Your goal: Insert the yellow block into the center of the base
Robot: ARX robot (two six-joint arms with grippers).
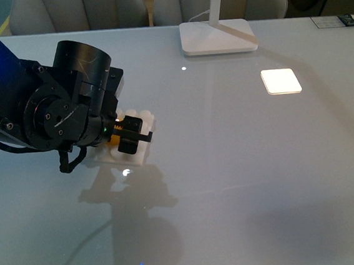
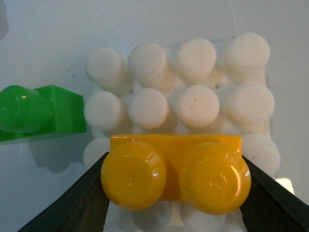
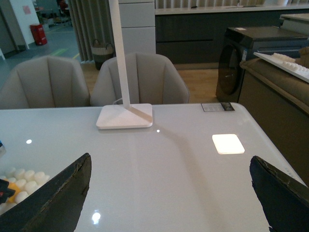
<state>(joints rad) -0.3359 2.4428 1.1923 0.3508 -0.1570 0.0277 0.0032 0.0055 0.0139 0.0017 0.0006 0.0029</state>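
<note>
Crosswise, yellow block (image 2: 175,174) lies along the base's (image 2: 251,104) stud rows.

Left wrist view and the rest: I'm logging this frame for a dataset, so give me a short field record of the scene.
task object: yellow block, two studs up
held by: left gripper, jaws on both ends of the block
base: white studded plate, directly under the block
seating: block over the base's near rows; whether it is pressed in cannot be told
neighbour: green brick beside the base's edge
right gripper: open, empty, over bare table
background: lamp foot at the table's far side
</note>
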